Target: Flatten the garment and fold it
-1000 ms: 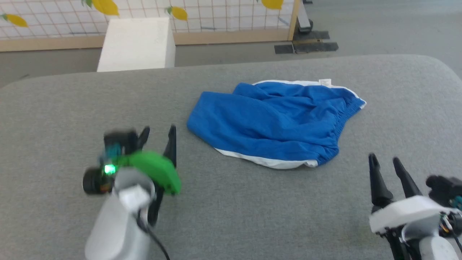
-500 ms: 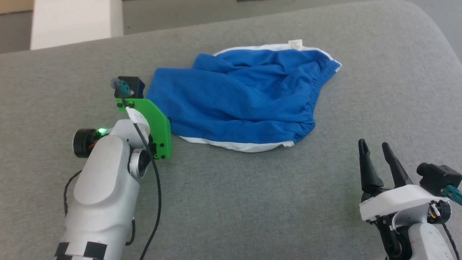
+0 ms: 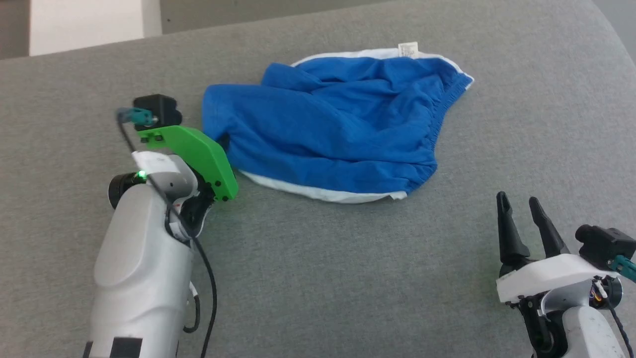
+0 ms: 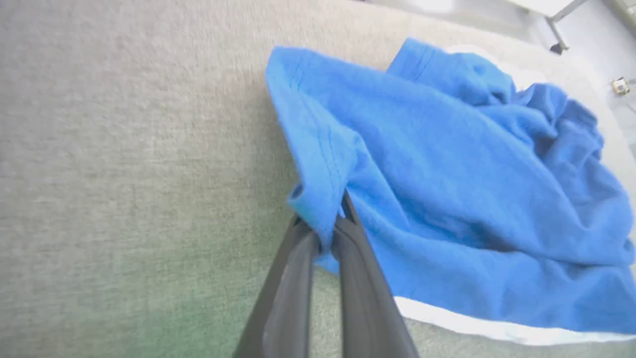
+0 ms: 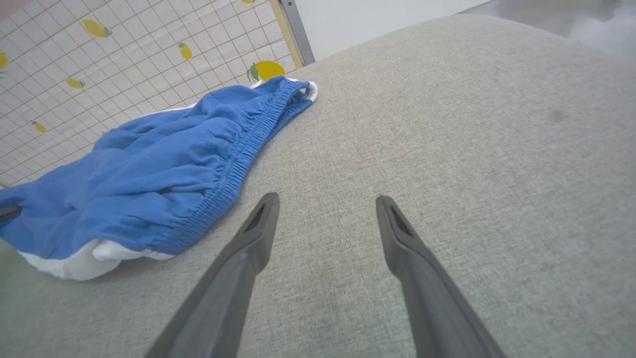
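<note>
Fabric in plain grey covers the broad, round-cornered counter (image 3: 318,278) where we work. On its far middle lies the pair of bright blue soft-fabric shorts (image 3: 328,134), bunched and creased, not yet flat. The gathered elastic waistband (image 3: 439,119) points to our right and the leg openings to our left, with the white hem trim (image 3: 318,191) running along the near edge. Our pale left arm, a green plastic bracket (image 3: 198,154) at its wrist, reaches to the left corner of the shorts. Seen from the wrist, the left end effector (image 4: 325,226) is clenched on a fold of the blue leg hem. Both dark fingers press together with cloth pinched between them, and the corner appears puckered up a little. Our right end effector (image 3: 518,198) hangs released at the near right, fingers spread with nothing between them, well apart from the waistband. A small white label (image 3: 408,49) shows at the far edge of the shorts.

We judge this to be the flattening step, at its start: one corner gripped, no fold made. The next move, as we read it, calls for the left arm to draw that hem outward to the left so the leg spreads. Meanwhile the right arm would go to the waistband side to hold or pull against it. The cloth is soft and loose, so a hard tug could drag the whole heap rather than smooth it.
</note>
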